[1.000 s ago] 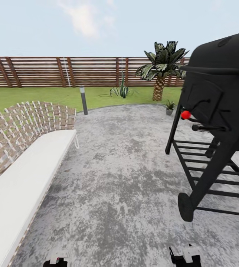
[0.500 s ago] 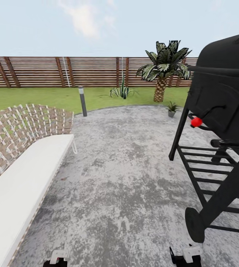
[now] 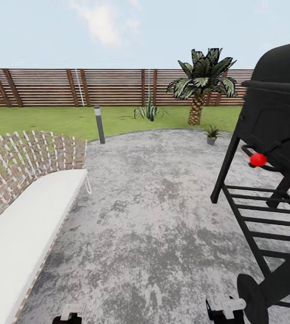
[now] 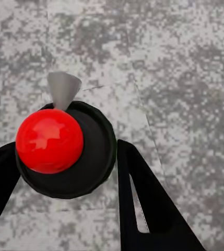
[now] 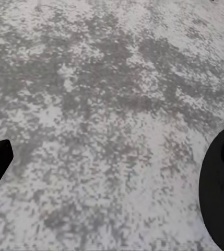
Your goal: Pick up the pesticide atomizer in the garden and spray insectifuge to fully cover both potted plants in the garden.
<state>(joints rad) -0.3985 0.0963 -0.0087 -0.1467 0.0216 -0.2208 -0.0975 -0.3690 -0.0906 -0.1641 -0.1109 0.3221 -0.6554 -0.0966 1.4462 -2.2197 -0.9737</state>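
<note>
Where the round mottled grey patio (image 3: 154, 211) meets the green lawn (image 3: 50, 119), one small rosette plant in a grey pot (image 3: 212, 133) stands upright, too small to show any detail. A black barrel grill on a wheeled frame (image 3: 271, 148) is cut off beside it. The right gripper's jaws stand spread over the paving.

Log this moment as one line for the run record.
phase: driving across patio | atomizer: in left gripper | potted plant ahead at patio edge by palm | grill close on right | bench on left
</note>
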